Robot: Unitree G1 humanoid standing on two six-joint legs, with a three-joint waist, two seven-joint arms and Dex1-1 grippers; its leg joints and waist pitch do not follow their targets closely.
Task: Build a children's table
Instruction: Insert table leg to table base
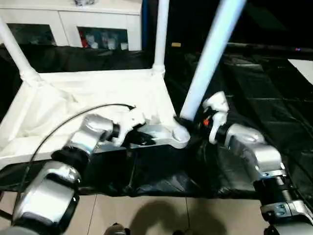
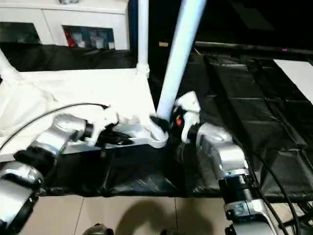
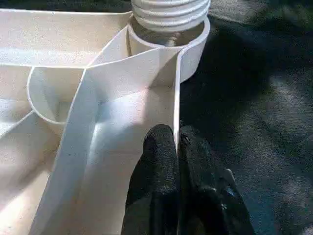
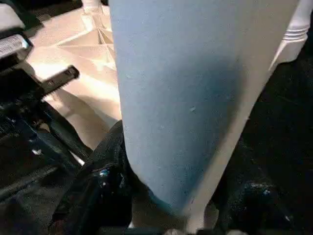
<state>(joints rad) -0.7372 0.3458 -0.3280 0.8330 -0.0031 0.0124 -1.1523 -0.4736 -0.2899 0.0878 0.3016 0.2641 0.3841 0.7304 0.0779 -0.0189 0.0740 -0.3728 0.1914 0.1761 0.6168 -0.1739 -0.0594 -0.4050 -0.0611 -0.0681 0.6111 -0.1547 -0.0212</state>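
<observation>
The white table top (image 1: 88, 93) lies upside down, ribbed underside up, on a black sheet. Two white legs stand in its sockets: one at the far left corner (image 1: 17, 51), one at the far right corner (image 1: 160, 34). A third leg (image 1: 210, 54) leans in the near right corner socket (image 1: 180, 134), and its threaded end (image 3: 168, 12) sits in the socket's mouth. My right gripper (image 1: 198, 122) is shut on this leg just above the socket, the tube (image 4: 195, 98) between its fingers. My left gripper (image 3: 177, 134) is shut on the top's thin rim wall beside that socket.
The black sheet (image 1: 254, 88) spreads to the right and behind. A white cabinet (image 1: 73, 19) stands at the back left. Tiled floor (image 1: 146, 210) lies in front. A black cable (image 1: 58, 127) arcs over my left forearm.
</observation>
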